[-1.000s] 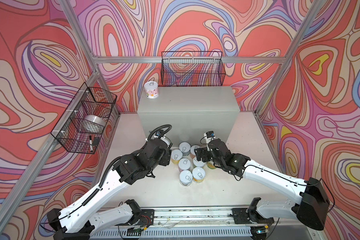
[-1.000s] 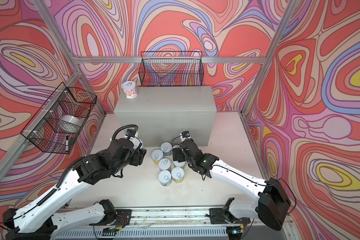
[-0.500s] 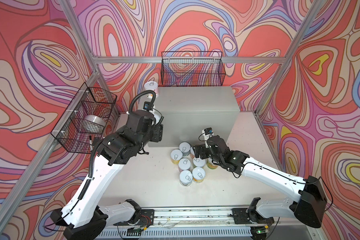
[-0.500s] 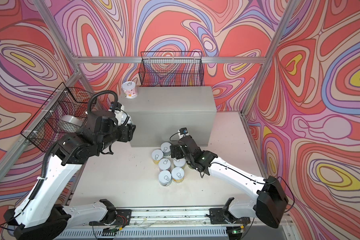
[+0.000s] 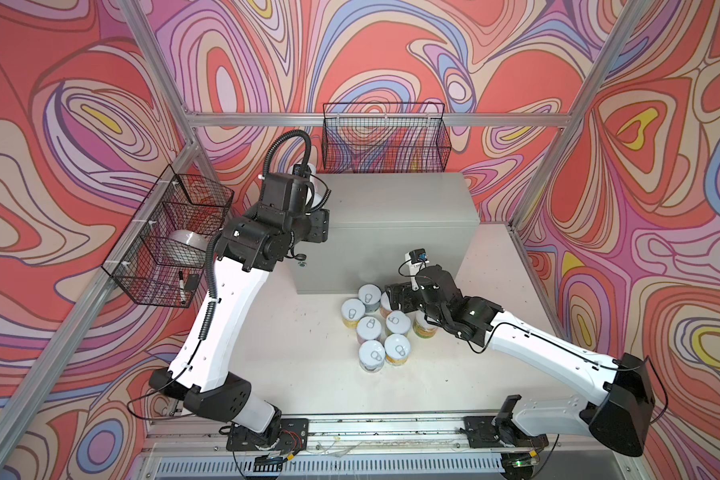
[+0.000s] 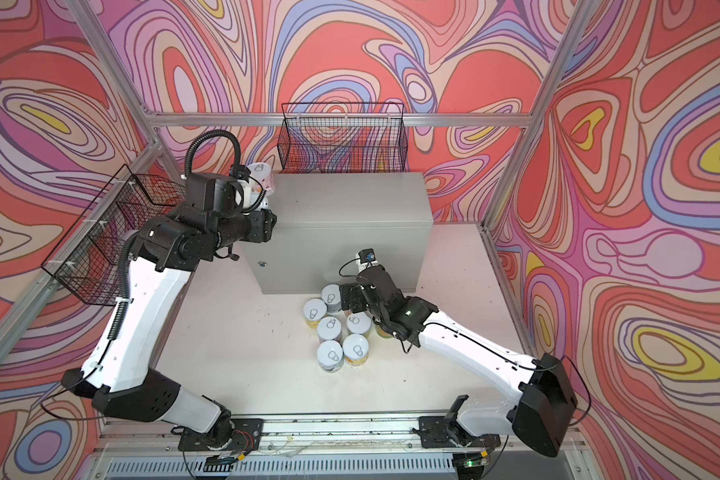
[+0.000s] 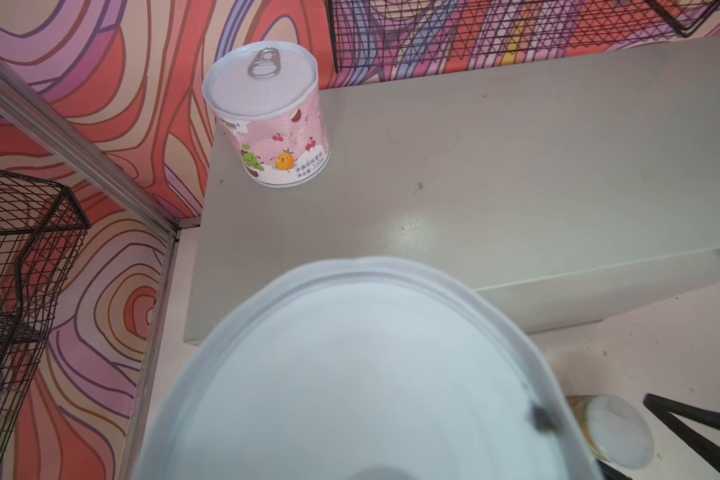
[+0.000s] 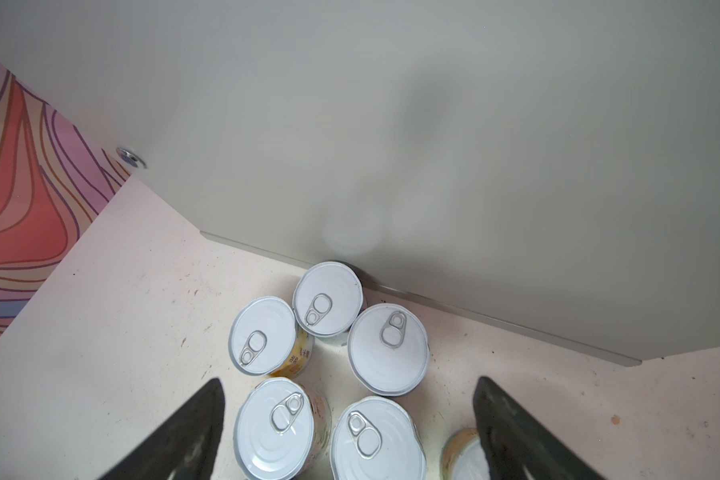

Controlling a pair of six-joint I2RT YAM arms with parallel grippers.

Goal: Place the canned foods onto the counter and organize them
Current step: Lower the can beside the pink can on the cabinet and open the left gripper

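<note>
Left jaws closed on a can (image 7: 362, 374) at cabinet's (image 5: 391, 208) left edge; pink can (image 7: 275, 137) on cabinet's back-left corner. Right jaws wide open, empty, above cans (image 5: 368, 326) fronting cabinet.

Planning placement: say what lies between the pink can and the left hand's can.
Only bare counter separates pink can and held can, in the left wrist view.

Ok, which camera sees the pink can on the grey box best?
The left wrist view: the pink can stands whole and close on the counter, label and pull-tab clear. In a top view the can only peeks out behind the left arm; the right wrist view misses it.
</note>
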